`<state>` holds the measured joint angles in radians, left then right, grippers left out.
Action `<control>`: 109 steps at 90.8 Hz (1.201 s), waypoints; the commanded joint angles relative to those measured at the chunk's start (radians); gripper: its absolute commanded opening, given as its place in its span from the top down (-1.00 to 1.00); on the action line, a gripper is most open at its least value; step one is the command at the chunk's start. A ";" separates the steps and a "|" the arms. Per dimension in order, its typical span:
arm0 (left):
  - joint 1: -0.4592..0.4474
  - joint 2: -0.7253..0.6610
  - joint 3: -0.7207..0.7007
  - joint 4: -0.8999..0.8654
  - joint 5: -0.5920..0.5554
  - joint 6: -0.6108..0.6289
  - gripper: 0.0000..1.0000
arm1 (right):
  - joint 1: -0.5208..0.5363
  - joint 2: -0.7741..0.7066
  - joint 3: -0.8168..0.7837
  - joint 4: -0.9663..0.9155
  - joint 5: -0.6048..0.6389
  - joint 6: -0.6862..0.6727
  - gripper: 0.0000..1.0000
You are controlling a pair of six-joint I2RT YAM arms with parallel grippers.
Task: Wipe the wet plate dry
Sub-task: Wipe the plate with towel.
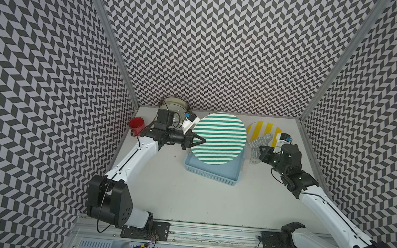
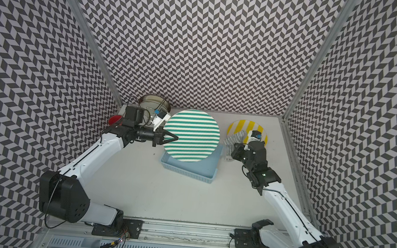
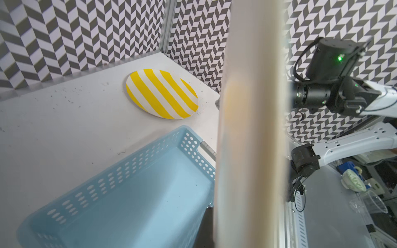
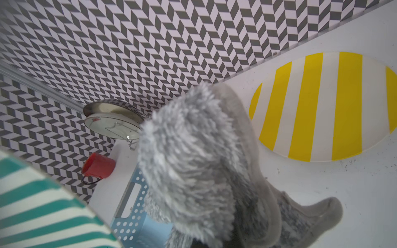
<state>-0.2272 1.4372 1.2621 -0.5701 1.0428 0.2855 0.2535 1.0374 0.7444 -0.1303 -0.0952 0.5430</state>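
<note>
Left tool (image 1: 203,140) clamped on green-striped plate (image 1: 219,136) above blue basket (image 1: 210,176), right tool (image 1: 261,151) clenched on grey cloth (image 4: 193,161)

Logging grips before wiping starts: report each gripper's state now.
Left gripper: shut on the rim of the round green-and-white striped plate.
Right gripper: shut on the fluffy grey microfibre cloth.
</note>
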 commanded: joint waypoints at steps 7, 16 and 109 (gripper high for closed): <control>-0.038 -0.023 0.115 -0.265 -0.041 0.332 1.00 | -0.118 0.038 0.087 0.087 -0.348 0.032 1.00; -0.072 -0.035 0.124 -0.377 -0.052 0.453 1.00 | -0.136 0.088 0.115 0.145 -0.473 0.048 1.00; -0.378 -0.005 0.116 -0.540 -0.115 0.600 1.00 | 0.200 0.399 0.209 0.485 -1.206 0.040 1.00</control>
<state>-0.5907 1.4319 1.3430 -1.0916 0.8974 0.8639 0.4259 1.4342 0.9108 0.3012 -1.2335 0.5945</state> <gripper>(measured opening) 0.077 0.066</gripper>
